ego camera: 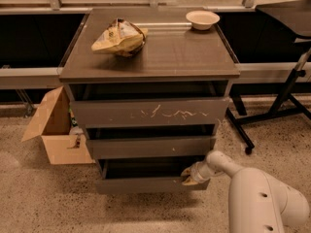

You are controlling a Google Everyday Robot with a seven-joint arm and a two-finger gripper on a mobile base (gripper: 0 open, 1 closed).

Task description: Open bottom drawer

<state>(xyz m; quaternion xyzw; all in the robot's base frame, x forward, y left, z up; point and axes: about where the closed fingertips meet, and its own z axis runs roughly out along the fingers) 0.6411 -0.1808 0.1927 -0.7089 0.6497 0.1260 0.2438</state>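
Down low, the end effector (190, 175) sits at the right end of the bottom drawer (146, 184), right against the top edge of its plain dark front. Whether it is clamped on that edge or only resting there, I cannot tell. The drawer front stretches away to the left of the end effector and stands a little forward of the cabinet, with a dark gap showing behind it. The white arm (257, 198) runs off to the lower right of the end effector.

Just above it is the middle drawer (148, 147), and above that the top drawer (146, 113) with white scratches across its front. Higher up, on the counter (165, 57), a crumpled chip bag (119, 37) lies up and to the left, and a small white bowl (202, 19) sits almost straight above, at the far right corner. Well to the left, on the floor, stands an open cardboard box (56, 135).
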